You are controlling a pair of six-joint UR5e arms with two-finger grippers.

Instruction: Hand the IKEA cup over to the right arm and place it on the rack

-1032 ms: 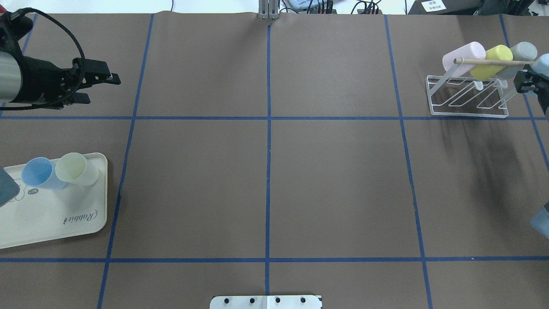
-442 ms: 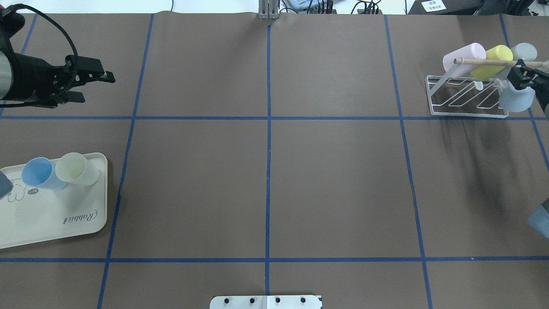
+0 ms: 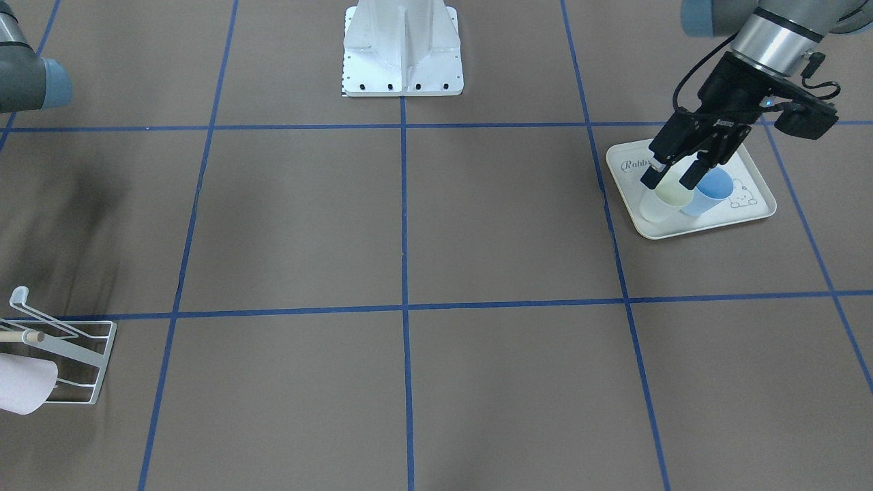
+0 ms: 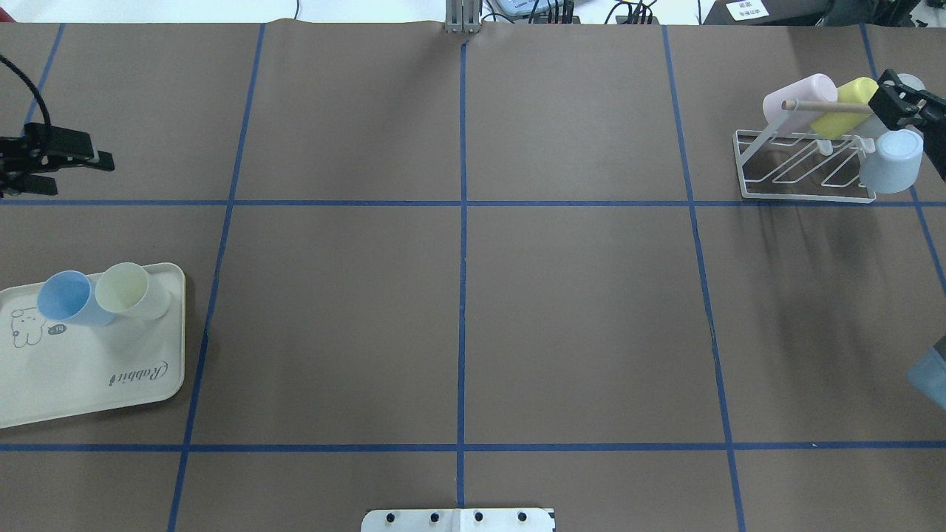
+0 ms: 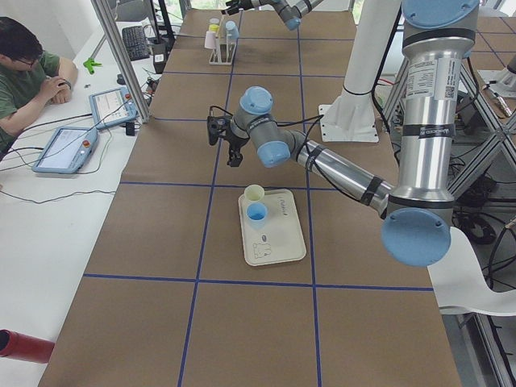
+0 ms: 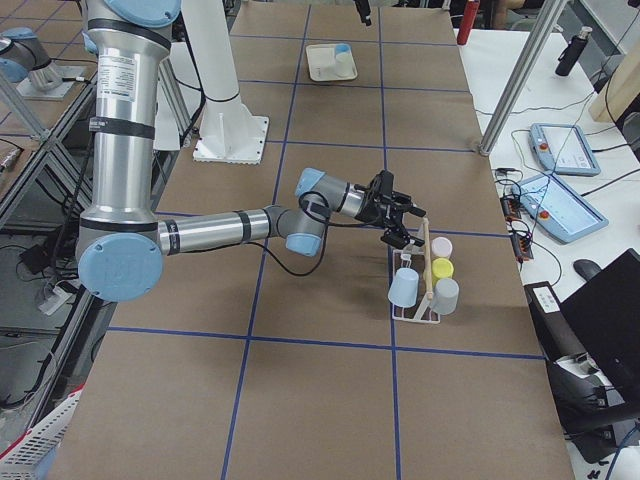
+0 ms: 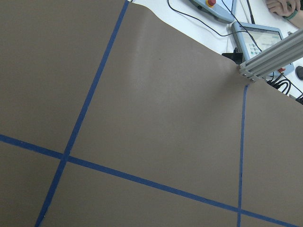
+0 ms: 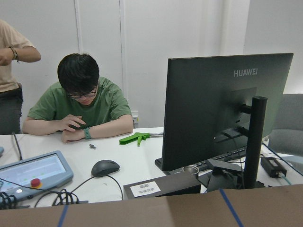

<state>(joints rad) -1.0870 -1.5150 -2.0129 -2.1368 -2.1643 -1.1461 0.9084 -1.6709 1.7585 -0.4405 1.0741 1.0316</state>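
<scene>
Nearby, left gripper [image 3: 670, 181] hangs spread and empty by the tray [image 4: 89, 384]. Farther off, the pale blue IKEA cup [image 4: 892, 160] sits on the rack [image 4: 805, 196]; right gripper [image 6: 402, 226] parted, clear of it (placement done, we judge). Next: right arm [image 6: 230, 225] should back away, minding the dowel [image 4: 828, 106].

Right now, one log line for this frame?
right tool: open, off cup | pale blue cup: on rack end | left tool: open, empty | tray: bright blue cup, cream cup
</scene>
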